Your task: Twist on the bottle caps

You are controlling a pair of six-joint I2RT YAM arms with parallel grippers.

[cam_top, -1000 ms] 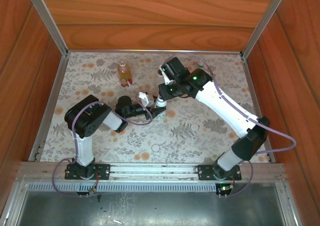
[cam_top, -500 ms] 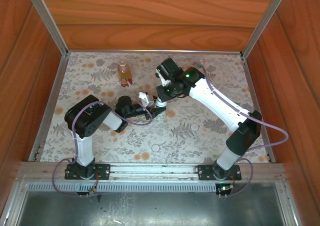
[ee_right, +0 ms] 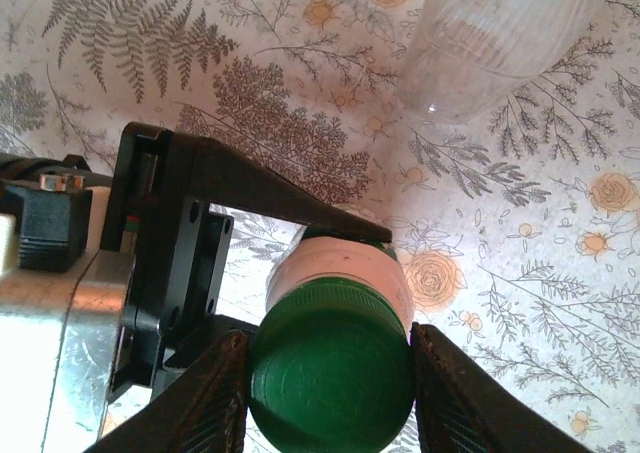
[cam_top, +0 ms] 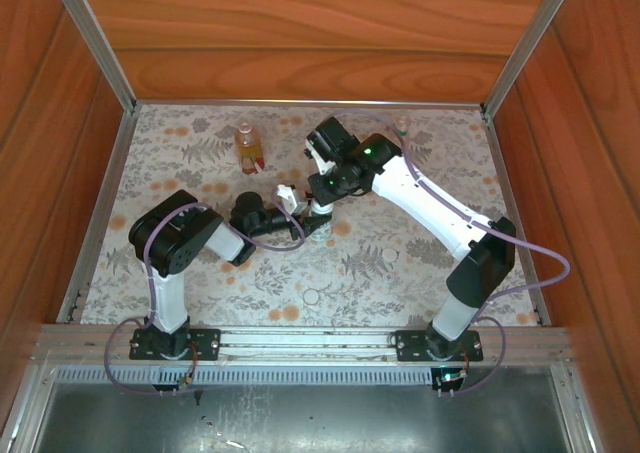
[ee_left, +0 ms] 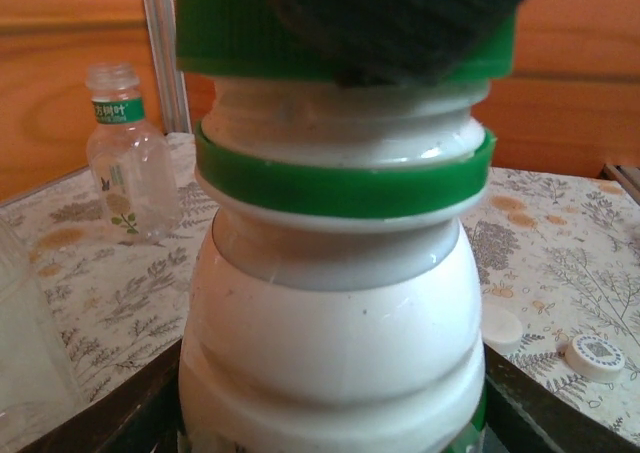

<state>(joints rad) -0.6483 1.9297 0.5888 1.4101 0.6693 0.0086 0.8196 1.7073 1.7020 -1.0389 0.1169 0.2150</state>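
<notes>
**Left wrist view:** the white bottle (ee_left: 330, 353) is cut off by the lower edge. Its green cap (ee_left: 220, 33) is cut off by the upper edge and partly covered by a dark blurred shape (ee_left: 400, 13). A clear bottle (ee_left: 20, 353), blurred, is cropped at the left edge. Print on the small clear bottle (ee_left: 125, 163), far left, is too small to read.

**Right wrist view:** the green cap hides most of the white bottle. The 2 fingers (ee_right: 215, 403) of the right hand (ee_right: 330, 418) run off the lower edge.

**Top view:** the right hand covers the top of the white bottle.
</notes>
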